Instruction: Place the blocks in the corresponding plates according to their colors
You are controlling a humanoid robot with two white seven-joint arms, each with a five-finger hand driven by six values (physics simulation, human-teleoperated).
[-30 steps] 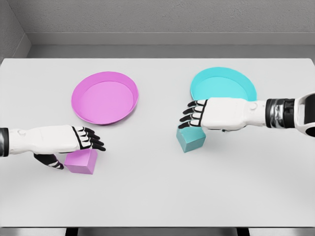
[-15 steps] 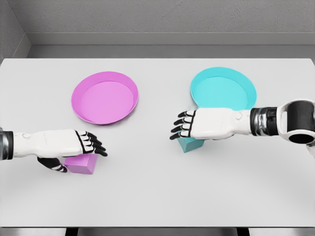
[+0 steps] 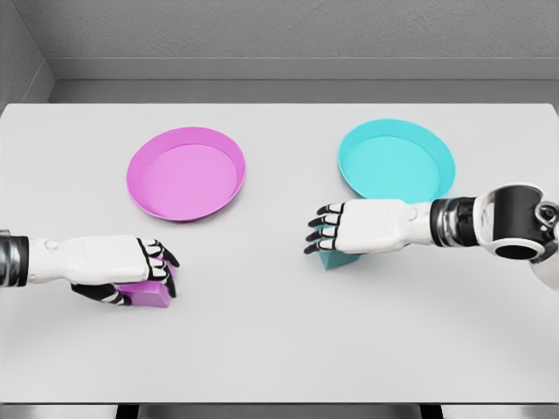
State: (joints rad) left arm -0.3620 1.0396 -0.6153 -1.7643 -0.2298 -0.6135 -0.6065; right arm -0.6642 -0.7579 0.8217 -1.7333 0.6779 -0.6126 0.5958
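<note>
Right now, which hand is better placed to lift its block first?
The left hand: its fingers already curl over the pink block, thumb beneath. The right hand only lies over the teal block, fingers outstretched, not gripping.

A pale grey-white tabletop (image 3: 279,349) fills most of the view, reaching from the left edge to the right and down nearly to the near edge. Beyond its far edge runs a darker grey strip of floor (image 3: 297,91), and behind that stands a rough, speckled grey far wall (image 3: 297,28). A second grey wall (image 3: 17,52) angles in at the far left. The light is even and soft, with faint shadows.
</note>
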